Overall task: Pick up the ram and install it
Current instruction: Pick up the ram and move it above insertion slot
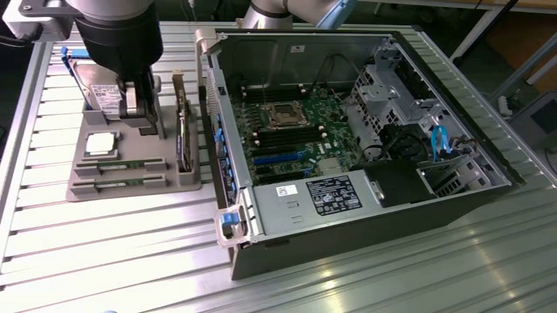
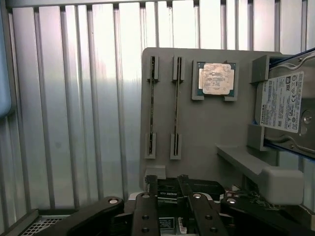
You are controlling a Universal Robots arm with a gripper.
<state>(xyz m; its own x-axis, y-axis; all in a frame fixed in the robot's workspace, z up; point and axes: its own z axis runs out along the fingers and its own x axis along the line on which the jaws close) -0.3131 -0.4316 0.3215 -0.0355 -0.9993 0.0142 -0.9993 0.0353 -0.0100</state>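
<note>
The gripper (image 1: pixel 143 115) hangs at the upper left of the exterior view, over the far end of the grey parts tray (image 1: pixel 139 151), between the hard drive (image 1: pixel 99 89) and the tall circuit card (image 1: pixel 182 134) standing on edge; its fingers stand apart and hold nothing. The ram lies in the tray's near end, at the exterior view's left, as two sticks on edge in parallel holders: the inner ram stick (image 1: pixel 119 165), just beside the silver processor (image 1: pixel 100 143), and the outer ram stick (image 1: pixel 117 186), nearest the tray's edge; both are clear of the gripper. The open computer case (image 1: pixel 348 244) occupies the centre and right of the exterior view, its motherboard (image 1: pixel 301 134) exposed; tray and case rest on the ribbed metal table (image 1: pixel 130 254).
</note>
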